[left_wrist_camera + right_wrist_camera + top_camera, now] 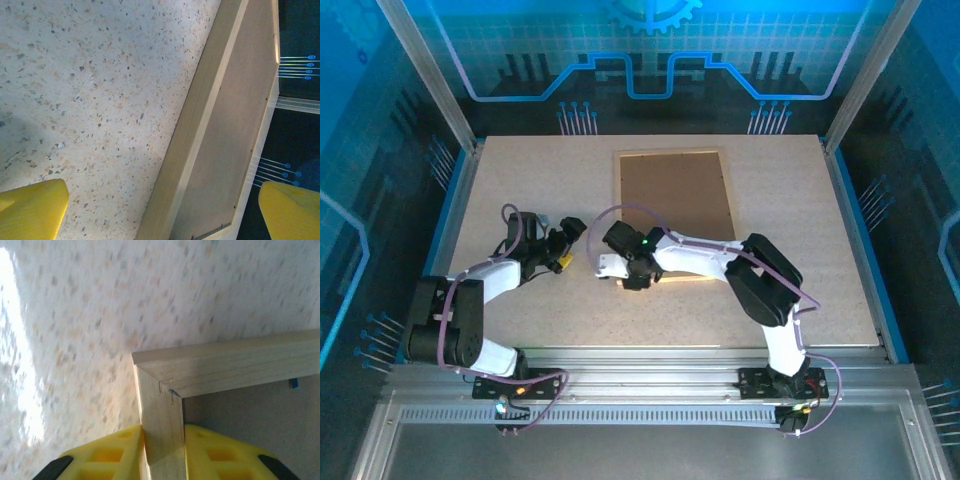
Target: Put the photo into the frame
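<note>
The frame (618, 200) is a thin light-wood rectangle lying flat on the table behind both arms, with a plain brown board (675, 205) filling it. My right gripper (632, 278) is at the frame's near left corner. In the right wrist view the two yellow fingers (115, 452) press both sides of one wooden rail of the frame (225, 365), just below the mitred corner, so my right gripper (163, 440) is shut on it. My left gripper (570, 245) hovers open just left of the frame (195, 140), with its yellow fingertips (35, 210) wide apart. The photo is out of view.
The speckled table top (520, 190) spreads to the left of and behind the frame. Metal posts and blue-lit walls (880, 200) enclose the table on three sides. The arm bases sit on the rail at the near edge (640, 380).
</note>
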Controlling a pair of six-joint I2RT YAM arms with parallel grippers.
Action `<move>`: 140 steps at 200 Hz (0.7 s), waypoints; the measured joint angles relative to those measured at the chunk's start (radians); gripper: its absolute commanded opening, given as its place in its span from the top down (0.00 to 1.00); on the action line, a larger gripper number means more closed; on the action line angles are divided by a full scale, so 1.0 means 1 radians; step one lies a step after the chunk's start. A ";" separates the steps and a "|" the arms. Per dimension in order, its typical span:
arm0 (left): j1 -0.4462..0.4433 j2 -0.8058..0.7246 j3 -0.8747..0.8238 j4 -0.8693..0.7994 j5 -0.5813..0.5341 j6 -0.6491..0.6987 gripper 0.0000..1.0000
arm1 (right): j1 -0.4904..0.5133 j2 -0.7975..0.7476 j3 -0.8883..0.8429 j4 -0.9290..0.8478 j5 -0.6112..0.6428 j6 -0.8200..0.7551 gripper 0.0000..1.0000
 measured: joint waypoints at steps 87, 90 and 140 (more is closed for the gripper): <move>-0.012 0.008 -0.011 0.032 0.017 -0.026 0.01 | -0.087 -0.161 -0.172 -0.111 -0.020 0.120 0.42; -0.014 0.008 -0.011 0.032 0.017 -0.026 0.01 | -0.092 -0.161 -0.163 -0.123 -0.027 0.145 0.41; -0.037 0.042 -0.010 0.046 0.023 -0.031 0.01 | -0.097 -0.053 0.195 -0.226 -0.065 0.555 0.42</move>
